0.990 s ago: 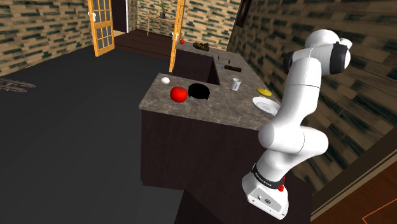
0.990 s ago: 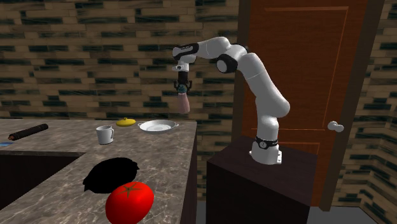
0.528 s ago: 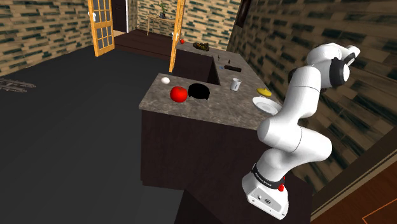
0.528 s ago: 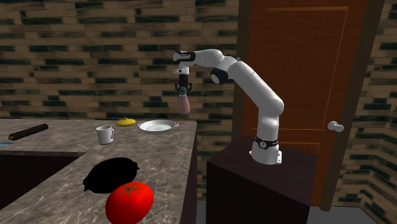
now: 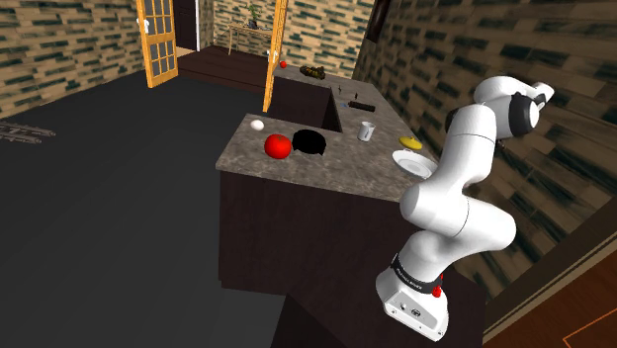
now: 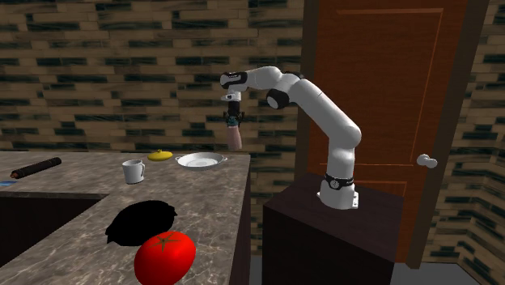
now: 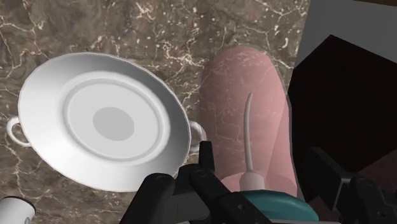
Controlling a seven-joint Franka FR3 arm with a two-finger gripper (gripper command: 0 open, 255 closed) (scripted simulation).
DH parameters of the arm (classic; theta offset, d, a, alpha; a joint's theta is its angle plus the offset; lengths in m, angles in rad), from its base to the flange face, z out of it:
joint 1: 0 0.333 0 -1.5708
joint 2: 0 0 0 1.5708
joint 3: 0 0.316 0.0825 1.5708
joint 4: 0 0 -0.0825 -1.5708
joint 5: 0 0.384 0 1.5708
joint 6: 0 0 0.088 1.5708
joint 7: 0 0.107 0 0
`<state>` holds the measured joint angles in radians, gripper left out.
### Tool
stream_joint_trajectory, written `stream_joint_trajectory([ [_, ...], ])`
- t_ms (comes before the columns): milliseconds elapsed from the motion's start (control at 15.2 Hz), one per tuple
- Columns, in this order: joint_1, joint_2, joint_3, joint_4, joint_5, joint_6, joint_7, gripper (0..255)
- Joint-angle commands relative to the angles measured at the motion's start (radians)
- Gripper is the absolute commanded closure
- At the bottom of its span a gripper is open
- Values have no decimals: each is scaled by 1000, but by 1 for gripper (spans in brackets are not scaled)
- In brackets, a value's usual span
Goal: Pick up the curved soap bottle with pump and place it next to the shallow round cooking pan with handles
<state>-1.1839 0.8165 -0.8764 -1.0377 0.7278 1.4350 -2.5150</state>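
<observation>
**A:** What is in view?

**B:** A marbled stone counter [image 6: 212, 202], with a white arm [image 6: 324, 113] reaching over its end. On the counter sits a shallow white pan [image 7: 105, 121] with two loop handles. A curved pink soap bottle [image 7: 245, 95] hangs in the air just beside one handle. The black gripper [image 6: 233, 119] has its fingers closed on the bottle's teal pump collar.

**A:** What could go wrong?

**B:** The bottle hangs high and close to the counter's edge. If it is let go here, it would probably topple, roll off the counter, or strike the handle.
</observation>
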Motion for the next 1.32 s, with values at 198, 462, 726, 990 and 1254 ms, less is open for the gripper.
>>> stream_joint_trajectory([
  [198,31,2,-2,-80,2,65,-25,255],
  [462,46,11,1,-126,9,109,-41,255],
  [726,52,18,4,-149,14,133,-49,255],
  [990,52,18,4,-149,14,133,-49,255],
  [1254,53,18,3,-149,14,133,-49,0],
])
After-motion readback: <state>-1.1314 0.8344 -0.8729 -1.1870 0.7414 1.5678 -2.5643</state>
